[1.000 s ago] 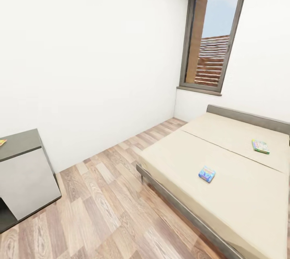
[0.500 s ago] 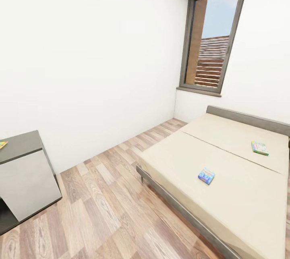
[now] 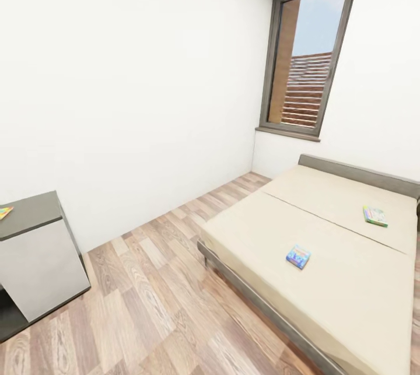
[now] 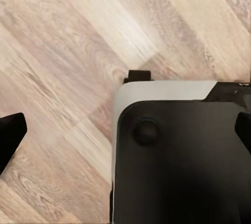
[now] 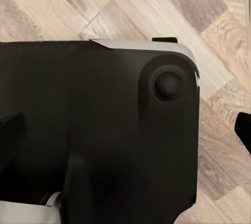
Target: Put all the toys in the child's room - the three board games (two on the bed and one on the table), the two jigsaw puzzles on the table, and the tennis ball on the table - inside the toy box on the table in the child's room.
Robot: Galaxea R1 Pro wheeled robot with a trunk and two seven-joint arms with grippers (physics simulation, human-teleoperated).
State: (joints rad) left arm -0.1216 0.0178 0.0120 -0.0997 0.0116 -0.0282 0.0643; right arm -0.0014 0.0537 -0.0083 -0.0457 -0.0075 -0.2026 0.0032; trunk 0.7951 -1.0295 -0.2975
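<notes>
Two board games on the bed (image 3: 350, 281): a blue one (image 3: 298, 256) near the bed's middle, a green one (image 3: 375, 216) up toward its headboard, well apart. One more colourful toy (image 3: 4, 212) pokes in on the grey table (image 3: 32, 211) across the floor from the bed. Can't tell whether either gripper is open or closed, the wrist cams mostly catch the robot's black base (image 4: 178, 161) over wood floor (image 4: 63, 51).

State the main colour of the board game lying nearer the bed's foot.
Mostly blue, best seen in the head view: board game on the bed.

Head camera overlooks bed (image 3: 326, 258) and floor (image 3: 151, 305); both wrist cameras face floor closely.
</notes>
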